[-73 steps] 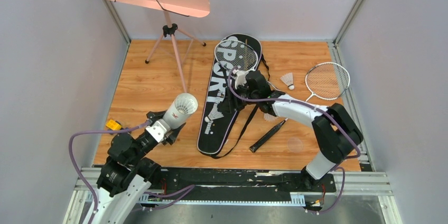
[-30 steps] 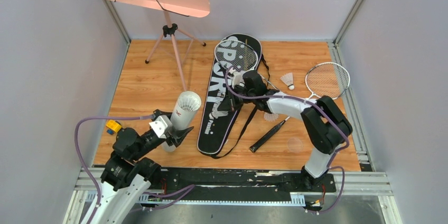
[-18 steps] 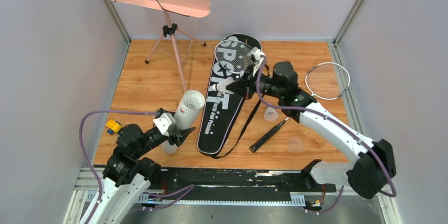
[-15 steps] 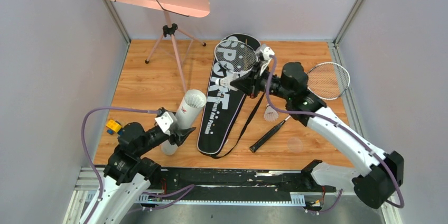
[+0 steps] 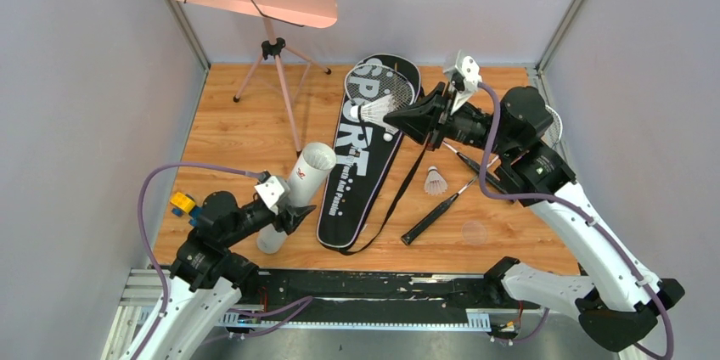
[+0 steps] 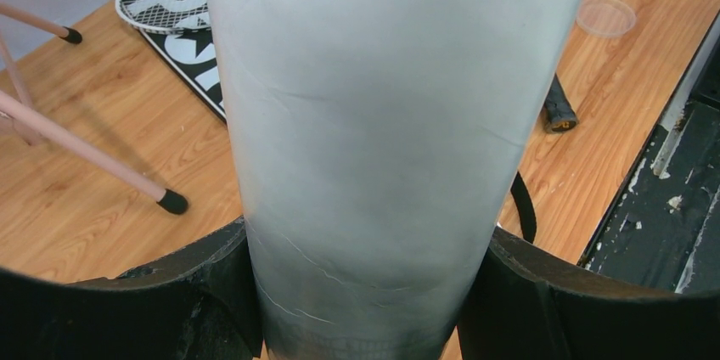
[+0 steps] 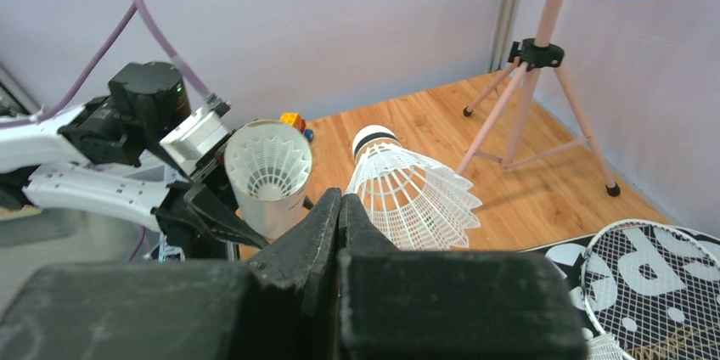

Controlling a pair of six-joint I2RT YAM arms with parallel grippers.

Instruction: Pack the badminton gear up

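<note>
Raised since earlier, the right gripper (image 5: 395,115) is seen from above over the black bag (image 5: 361,177), clamped on a shuttlecock (image 5: 374,109); the white tube (image 5: 297,190), at 7 o'clock, is clasped by the left gripper (image 5: 283,214). At the left wrist, the tube is squeezed from both sides. At the right wrist, the tube's mouth is seen at 9 o'clock of the pinched shuttlecock.

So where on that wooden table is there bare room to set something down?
Widest bare wood: left side, between the music stand's legs, the black bag and the tube. Middle and right are crowded: bag, strap, racket handle, loose shuttlecock, clear lid.
</note>
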